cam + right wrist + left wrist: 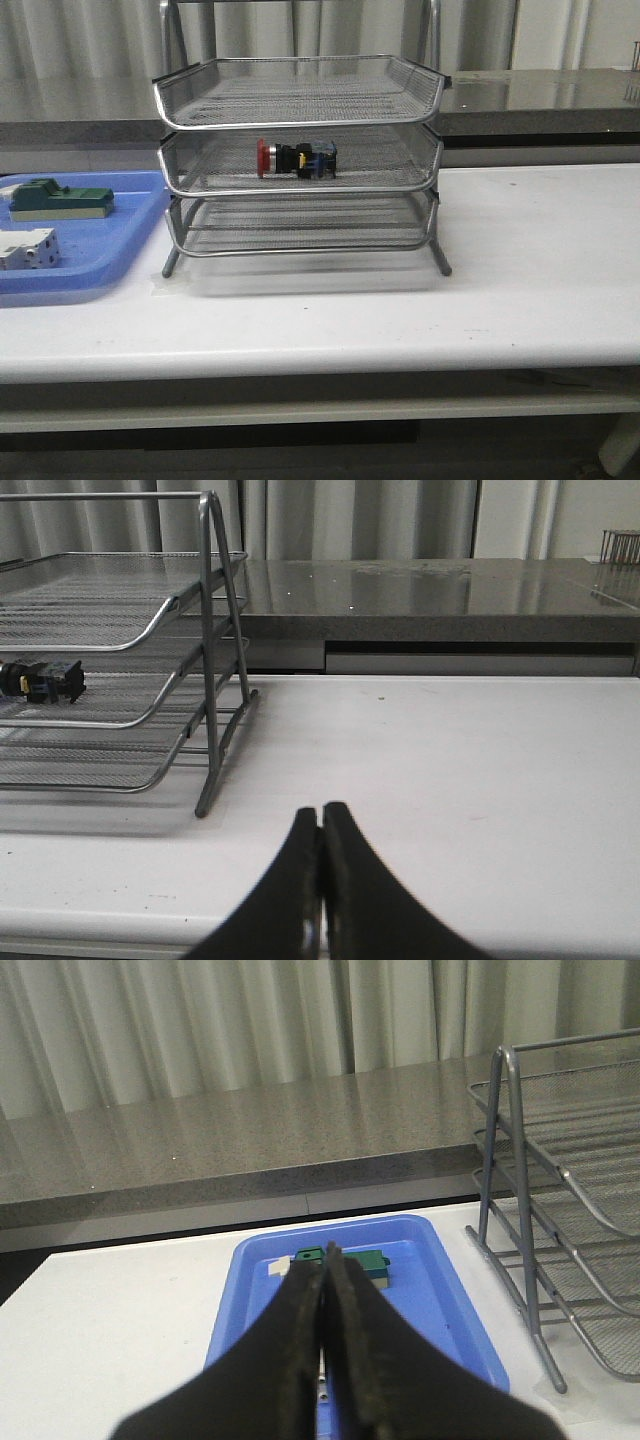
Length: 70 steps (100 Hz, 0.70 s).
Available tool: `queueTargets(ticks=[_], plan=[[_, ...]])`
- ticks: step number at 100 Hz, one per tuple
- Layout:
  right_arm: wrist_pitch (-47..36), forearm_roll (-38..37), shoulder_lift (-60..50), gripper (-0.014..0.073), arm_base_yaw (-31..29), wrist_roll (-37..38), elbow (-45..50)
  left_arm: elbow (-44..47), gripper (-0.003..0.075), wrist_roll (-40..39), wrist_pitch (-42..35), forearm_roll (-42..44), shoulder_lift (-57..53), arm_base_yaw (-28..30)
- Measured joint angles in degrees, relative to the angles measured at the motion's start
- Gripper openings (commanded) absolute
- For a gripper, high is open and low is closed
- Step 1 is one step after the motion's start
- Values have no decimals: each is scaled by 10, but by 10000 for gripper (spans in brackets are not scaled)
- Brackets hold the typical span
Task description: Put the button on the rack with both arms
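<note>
The button [296, 158], red head to the left, black body and blue-and-yellow rear block, lies on its side in the middle tier of the silver wire-mesh rack [300, 100]. Its rear end also shows in the right wrist view [42, 680], inside the rack [150, 630]. My left gripper [325, 1260] is shut and empty, held above the blue tray [440, 1300]. My right gripper [321, 815] is shut and empty over bare white table, right of the rack. Neither arm shows in the front view.
The blue tray [120, 240] at the left holds a green block-shaped component [60, 200] and a white boxy component [28, 248]. The rack's legs [520, 1290] stand right of the tray. A grey counter [540, 95] runs behind the table.
</note>
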Motion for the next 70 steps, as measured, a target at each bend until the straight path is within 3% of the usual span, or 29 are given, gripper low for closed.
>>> queueTargets(ticks=[50, 70], plan=[[0, 0, 0, -57, 0, 0, 0, 169, 4, -107, 7, 40, -195, 0], [0, 0, 0, -57, 0, 0, 0, 172, 4, -112, 8, 42, -232, 0]])
